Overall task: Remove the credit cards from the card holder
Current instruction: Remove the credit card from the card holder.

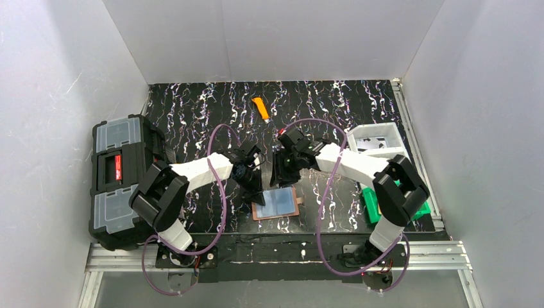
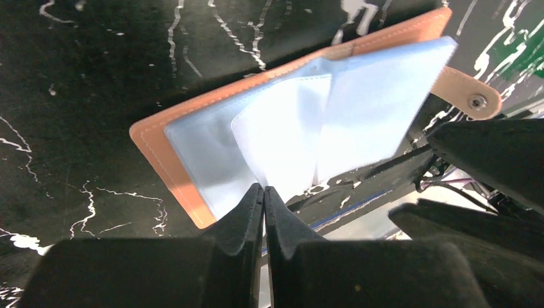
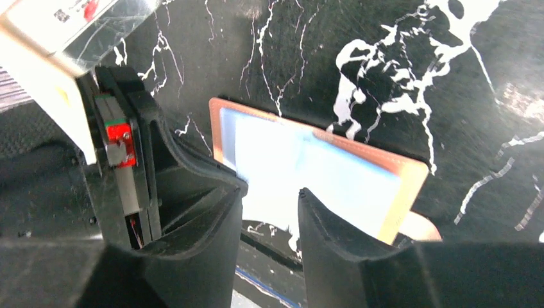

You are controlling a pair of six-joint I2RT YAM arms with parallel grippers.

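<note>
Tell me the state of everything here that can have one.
Brown leather-like card holder: open flat, tab unsnapped.
Left gripper: shut.
Pale blue-grey plastic sleeve: in holder, edge at left gripper.
Right gripper: open, by holder.
Black plastic toolbox: lid closed.
Orange utility knife: lying flat, blade unclear.

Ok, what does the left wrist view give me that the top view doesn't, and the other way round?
Left wrist only: the left tool pinched shut on the edge of a pale blue plastic sleeve, which lifts off the sleeve beneath, and the metal snap on the side tab.
Top only: the black toolbox at left, the orange knife at the far side, the white bin at right.
Both: the open brown card holder lying on the black marbled table.
</note>
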